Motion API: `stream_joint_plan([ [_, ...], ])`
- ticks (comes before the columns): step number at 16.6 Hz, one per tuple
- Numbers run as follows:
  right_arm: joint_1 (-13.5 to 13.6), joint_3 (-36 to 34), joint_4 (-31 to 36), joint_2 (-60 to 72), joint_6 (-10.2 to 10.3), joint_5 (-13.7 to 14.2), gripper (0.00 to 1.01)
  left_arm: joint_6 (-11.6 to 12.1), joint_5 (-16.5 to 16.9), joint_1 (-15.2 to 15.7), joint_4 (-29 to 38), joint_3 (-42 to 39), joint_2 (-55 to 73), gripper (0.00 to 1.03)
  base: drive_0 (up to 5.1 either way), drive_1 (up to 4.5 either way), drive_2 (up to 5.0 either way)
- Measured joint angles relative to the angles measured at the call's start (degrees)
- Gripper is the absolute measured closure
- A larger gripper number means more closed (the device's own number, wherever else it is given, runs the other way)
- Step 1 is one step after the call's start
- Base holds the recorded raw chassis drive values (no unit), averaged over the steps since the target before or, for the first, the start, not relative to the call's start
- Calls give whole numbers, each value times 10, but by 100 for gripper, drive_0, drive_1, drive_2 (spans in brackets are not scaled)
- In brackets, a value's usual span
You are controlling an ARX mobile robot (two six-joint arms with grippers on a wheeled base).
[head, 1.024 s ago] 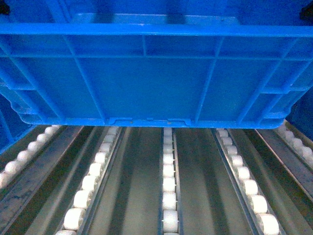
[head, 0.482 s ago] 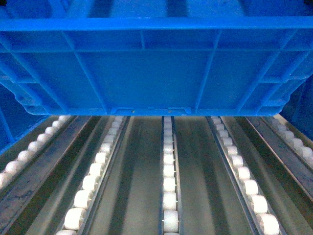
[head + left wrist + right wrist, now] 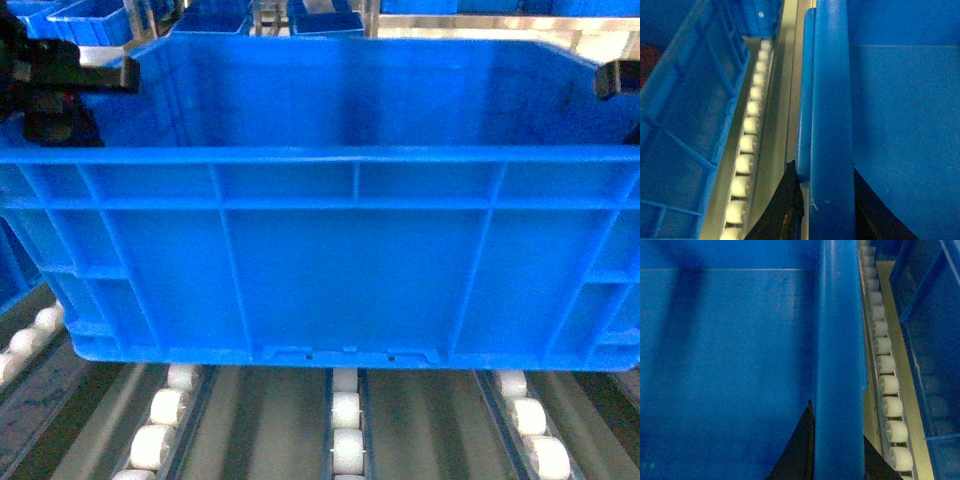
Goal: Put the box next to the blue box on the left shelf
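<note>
The bright-blue ribbed box (image 3: 330,260) sits open-topped over the roller shelf straight ahead; each gripper, left (image 3: 827,210) and right (image 3: 837,455), clamps a side rim.

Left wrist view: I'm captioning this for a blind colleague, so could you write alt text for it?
The left gripper clamps the thick rim of the blue box, one dark finger on each side of the wall. Left of it runs a white roller track of the shelf, then a second blue crate.
</note>
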Motion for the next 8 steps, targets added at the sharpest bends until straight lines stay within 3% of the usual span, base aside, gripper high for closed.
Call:
stream_joint_plan([
  [8, 1, -23, -5, 54, 8, 9, 94, -28, 9, -8, -38, -8, 51, 88, 0, 0, 0],
])
